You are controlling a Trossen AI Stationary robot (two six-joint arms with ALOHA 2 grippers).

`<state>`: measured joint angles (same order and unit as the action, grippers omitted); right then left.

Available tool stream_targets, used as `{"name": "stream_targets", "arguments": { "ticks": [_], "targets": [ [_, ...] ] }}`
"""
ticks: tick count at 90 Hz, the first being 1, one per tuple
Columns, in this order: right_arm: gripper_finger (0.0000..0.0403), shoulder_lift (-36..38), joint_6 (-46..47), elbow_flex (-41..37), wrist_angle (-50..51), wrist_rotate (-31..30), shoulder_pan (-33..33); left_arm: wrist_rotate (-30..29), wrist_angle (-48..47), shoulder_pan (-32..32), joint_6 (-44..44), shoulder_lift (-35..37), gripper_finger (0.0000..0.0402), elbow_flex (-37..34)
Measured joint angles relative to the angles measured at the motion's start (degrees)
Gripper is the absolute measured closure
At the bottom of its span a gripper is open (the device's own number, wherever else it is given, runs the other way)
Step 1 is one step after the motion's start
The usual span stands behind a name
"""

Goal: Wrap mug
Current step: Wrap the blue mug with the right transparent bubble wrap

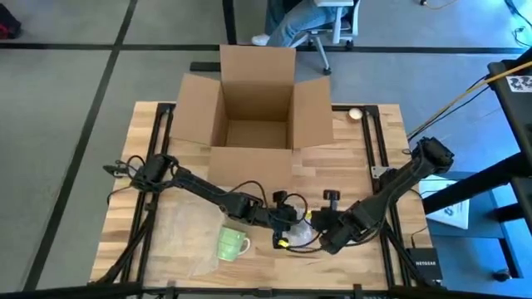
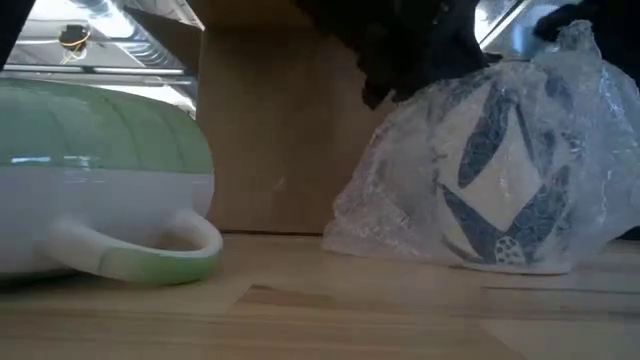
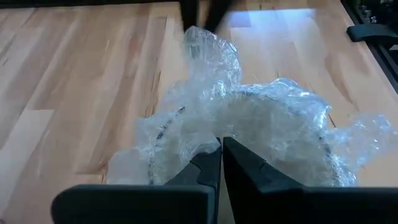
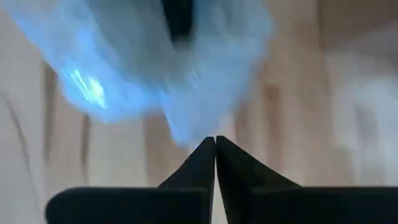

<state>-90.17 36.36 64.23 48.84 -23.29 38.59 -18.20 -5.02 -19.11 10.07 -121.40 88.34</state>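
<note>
**Bubble wrap bundle pinched between two grippers**

Bubble wrap (image 3: 249,124) covers a patterned cup (image 2: 500,200), white with dark blue leaf shapes, that stands on the wooden surface (image 1: 349,166) between the two grippers. The left gripper (image 3: 221,155) has its fingers pressed together, pinching a fold of the bubble wrap at the bundle's near side. The right gripper (image 4: 215,144) also shows its fingers pressed together, their tips touching the edge of the wrap; whether any film is caught between them cannot be told. In the high view the two grippers meet over the bundle, the left gripper (image 1: 287,218) on one side and the right gripper (image 1: 320,224) just beside it on the other.

The mug (image 1: 231,242), green with a pale handle, sits unwrapped on the surface just beside the left gripper, on the side away from the right gripper, and partly on a flat clear sheet (image 1: 179,237). An open cardboard box (image 1: 253,108) stands well beyond both grippers.
</note>
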Motion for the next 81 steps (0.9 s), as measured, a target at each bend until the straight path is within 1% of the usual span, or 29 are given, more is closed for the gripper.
{"name": "stream_targets", "arguments": {
  "ticks": [6, 20, 39, 55, 63, 70, 81],
  "targets": [
    [0.0402, 0.00, -2.55, 0.68, -3.38, -1.18, -0.02, 0.04, 0.04, 0.00, 0.02, -0.02, 0.0402, 0.00],
    [0.0402, 0.04, -8.28, 2.91, -9.86, -1.18, -0.31, 0.17, 0.07, -0.07, -0.02, -0.09, 0.0401, -0.03],
    [0.0402, -2.34, -9.66, -0.72, -16.70, 3.08, -3.48, 0.17, -0.13, -0.02, 0.04, -0.09, 0.0401, -0.03],
    [0.0402, -4.21, -9.66, -2.02, -18.48, 6.29, -5.50, -0.02, -0.36, -0.08, -0.55, 0.13, 0.0401, -0.05],
    [0.0402, -4.40, -9.77, -2.10, -19.28, 6.47, -5.84, -0.81, -1.26, -0.72, -2.38, 1.28, 0.0401, -0.20],
    [0.0402, -4.21, -9.82, -2.22, -18.91, 6.49, -5.89, -2.82, -2.36, -1.40, -3.93, 2.69, 0.0401, -0.40],
    [0.0402, -4.28, -9.65, -2.19, -18.86, 7.02, -6.05, -3.33, -4.15, -1.89, -4.44, 6.31, 0.0401, -0.10]
  ]
}}
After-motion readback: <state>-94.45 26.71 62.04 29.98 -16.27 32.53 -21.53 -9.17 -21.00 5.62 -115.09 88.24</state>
